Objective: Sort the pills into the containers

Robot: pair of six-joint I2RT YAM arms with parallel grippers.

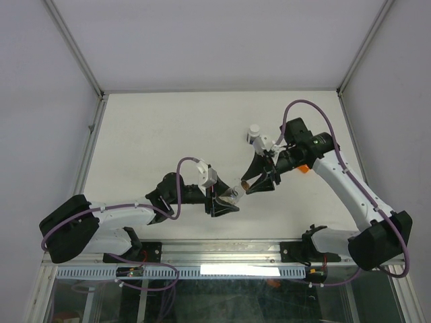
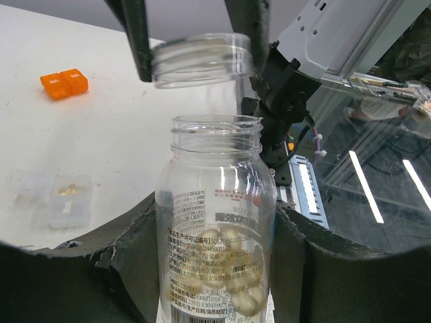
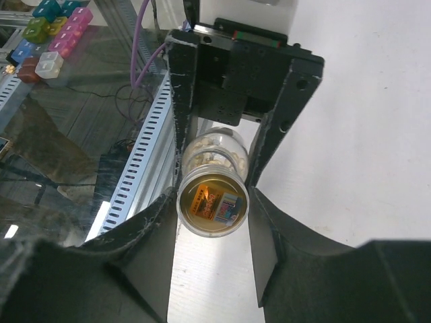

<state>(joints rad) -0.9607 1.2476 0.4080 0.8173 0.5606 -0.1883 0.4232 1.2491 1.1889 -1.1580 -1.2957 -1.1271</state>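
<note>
My left gripper (image 1: 225, 202) (image 2: 215, 229) is shut on a clear round vial (image 2: 215, 202) with a printed label and pale tan pills (image 2: 246, 299) inside. Its threaded mouth is open. My right gripper (image 1: 261, 182) (image 3: 212, 205) is shut on the vial's gold-topped cap (image 3: 212, 205) (image 2: 202, 59) and holds it just off the mouth, apart from it. The vial (image 3: 210, 149) shows behind the cap in the right wrist view. A flat transparent two-cell box (image 2: 67, 200) lies on the table with a few tan pills in one cell.
A small orange two-cell box (image 2: 64, 82) (image 1: 304, 168) lies on the table near the right arm. A white bottle (image 1: 254, 132) stands behind the right gripper. The table's metal front rail (image 1: 222, 250) runs in front of both grippers.
</note>
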